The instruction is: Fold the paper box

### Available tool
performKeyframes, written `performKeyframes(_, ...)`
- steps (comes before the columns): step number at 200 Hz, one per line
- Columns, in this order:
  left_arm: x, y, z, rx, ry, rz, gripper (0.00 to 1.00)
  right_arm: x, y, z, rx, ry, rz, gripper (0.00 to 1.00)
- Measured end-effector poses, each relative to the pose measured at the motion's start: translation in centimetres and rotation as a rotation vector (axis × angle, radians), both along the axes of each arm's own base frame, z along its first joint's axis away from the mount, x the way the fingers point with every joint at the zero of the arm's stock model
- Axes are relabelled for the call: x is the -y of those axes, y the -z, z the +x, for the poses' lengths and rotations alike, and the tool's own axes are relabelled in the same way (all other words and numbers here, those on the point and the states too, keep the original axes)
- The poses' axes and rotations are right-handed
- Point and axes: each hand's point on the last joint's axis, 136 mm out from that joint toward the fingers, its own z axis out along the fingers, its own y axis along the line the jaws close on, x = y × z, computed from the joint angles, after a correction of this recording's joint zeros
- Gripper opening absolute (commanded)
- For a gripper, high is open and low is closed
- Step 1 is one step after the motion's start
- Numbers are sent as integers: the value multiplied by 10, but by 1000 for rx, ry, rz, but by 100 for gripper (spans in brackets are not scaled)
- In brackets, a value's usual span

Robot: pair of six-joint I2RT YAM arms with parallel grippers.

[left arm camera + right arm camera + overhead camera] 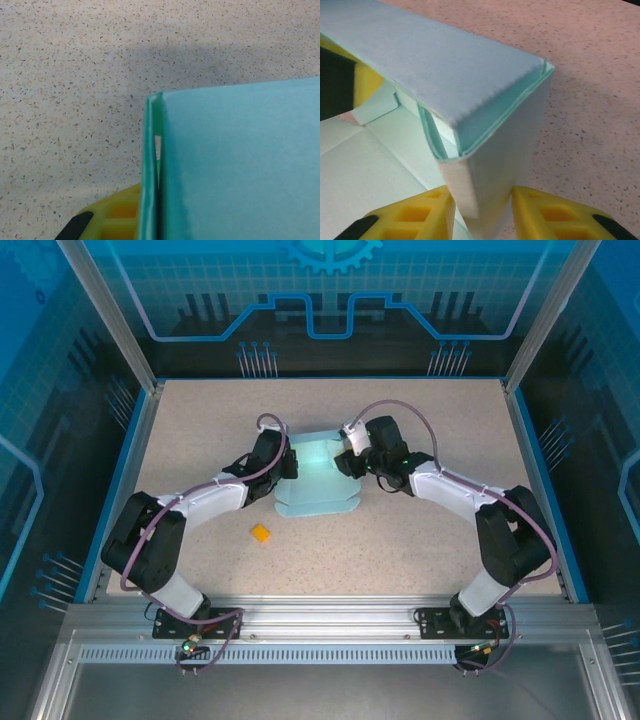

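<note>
The pale light-blue paper box (pixel 318 485) lies mid-table, partly folded, with its walls raised at the far end. My left gripper (pixel 287 462) is at the box's left wall. In the left wrist view that upright wall (pixel 150 165) runs beside one yellow finger (pixel 117 215); the other finger is hidden behind the card, and the gripper (pixel 155 212) is shut on the wall. My right gripper (pixel 349 462) is at the right far corner. Its two yellow fingers (pixel 415 215) are closing on the box's corner wall (pixel 495 165), under a folded-over flap (pixel 435 60).
A tiny orange square piece (pixel 260 533) lies on the speckled table (pixel 420 540) in front of the box, near the left arm. Blue rails edge the table (pixel 540 470) on the left, right and back.
</note>
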Motion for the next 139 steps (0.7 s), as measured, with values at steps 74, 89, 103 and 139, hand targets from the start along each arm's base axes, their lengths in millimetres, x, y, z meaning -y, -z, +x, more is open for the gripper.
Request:
performKeyframes(74, 2, 0, 0, -5, -5, -20, 0, 4, 1, 18, 63, 190, -147, 25)
performKeyframes(89, 2, 0, -1, -6, -2, -22, 0, 6, 0, 20, 71, 222, -169, 23)
performKeyframes(103, 4, -1, 0, -3, 2, -27, 0, 8, -1, 20, 80, 251, -185, 22)
performKeyframes(139, 9, -4, 1, 11, 17, -44, 0, 15, -6, 26, 98, 321, -212, 17)
